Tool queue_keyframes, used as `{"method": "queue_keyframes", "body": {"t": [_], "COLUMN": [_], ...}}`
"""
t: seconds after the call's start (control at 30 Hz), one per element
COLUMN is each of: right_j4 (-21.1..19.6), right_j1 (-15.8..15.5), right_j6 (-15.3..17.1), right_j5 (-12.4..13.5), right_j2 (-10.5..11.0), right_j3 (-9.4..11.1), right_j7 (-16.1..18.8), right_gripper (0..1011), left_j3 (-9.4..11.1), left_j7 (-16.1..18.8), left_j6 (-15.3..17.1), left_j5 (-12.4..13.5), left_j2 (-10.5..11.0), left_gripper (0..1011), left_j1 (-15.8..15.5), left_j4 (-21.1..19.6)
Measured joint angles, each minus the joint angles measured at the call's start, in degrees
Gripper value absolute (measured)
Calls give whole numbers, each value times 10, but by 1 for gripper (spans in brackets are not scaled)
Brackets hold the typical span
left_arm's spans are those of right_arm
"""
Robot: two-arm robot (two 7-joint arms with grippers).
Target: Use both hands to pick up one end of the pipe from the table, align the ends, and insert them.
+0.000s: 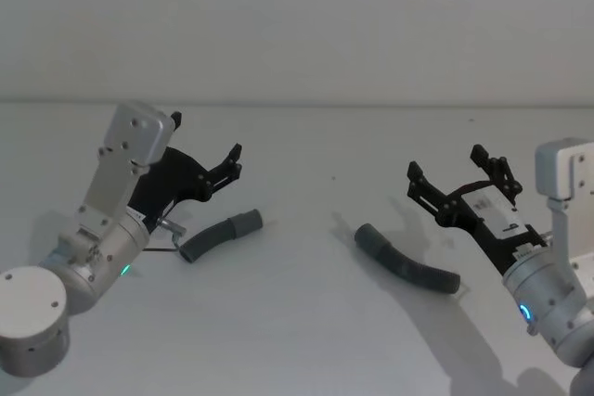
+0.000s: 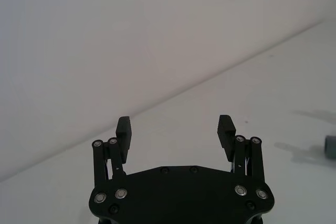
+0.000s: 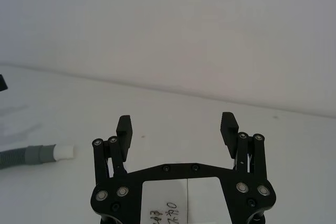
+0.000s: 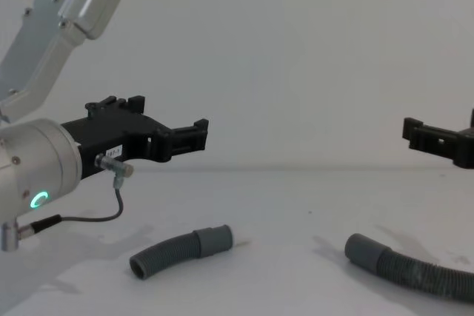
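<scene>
Seen from the head view, the pipe (image 1: 394, 257) lies on the tabletop (image 1: 306, 340) as two short curved lengths, well apart. The left length (image 1: 212, 238) is toward the left edge and the right length (image 1: 422, 273) toward the right edge, their cuffs facing each other across the middle. The left gripper (image 1: 204, 144) hangs above and just behind its length, spread wide and empty. The right gripper (image 1: 447, 164) hovers likewise by the right edge.

The left wrist view confirms those jaws gape with nothing between them, and a grey cuff (image 2: 331, 148) lies off to one side.

In the right wrist view the right gripper (image 3: 177, 128) is equally wide and bare, and the white-tipped cuff (image 3: 50, 153) lies flat on the table, well away.

The chest view shows both lengths lying flat, with the grippers clear above them.

To my eye this is the reach. Each gripper should come down across the corrugated part just behind its cuff, so the cuff sticks out free for aligning. Gripped farther back, the soft hose would likely droop.
</scene>
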Motion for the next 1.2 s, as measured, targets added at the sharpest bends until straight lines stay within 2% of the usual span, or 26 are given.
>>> {"method": "queue_keyframes", "body": {"t": [0.33, 0.7, 0.93, 1.2], "right_j4": [-1, -11, -14, -18], "right_j1": [23, 38, 41, 41], "right_j6": [50, 120, 154, 179], "right_j5": [5, 9, 9, 9], "right_j2": [16, 28, 31, 35], "right_j3": [-7, -15, -17, -17], "right_j7": [32, 53, 59, 66], "right_gripper": [1001, 1001, 1001, 1001], "left_j3": [-2, 1, 6, 15], "left_j7": [-69, -171, -214, -261], "left_j6": [30, 66, 74, 75], "left_j5": [-27, -46, -49, -54], "left_j2": [28, 75, 87, 93], "left_gripper": [1001, 1001, 1001, 1001], "left_j1": [-17, -51, -71, -91], "left_j4": [0, 37, 65, 91]}}
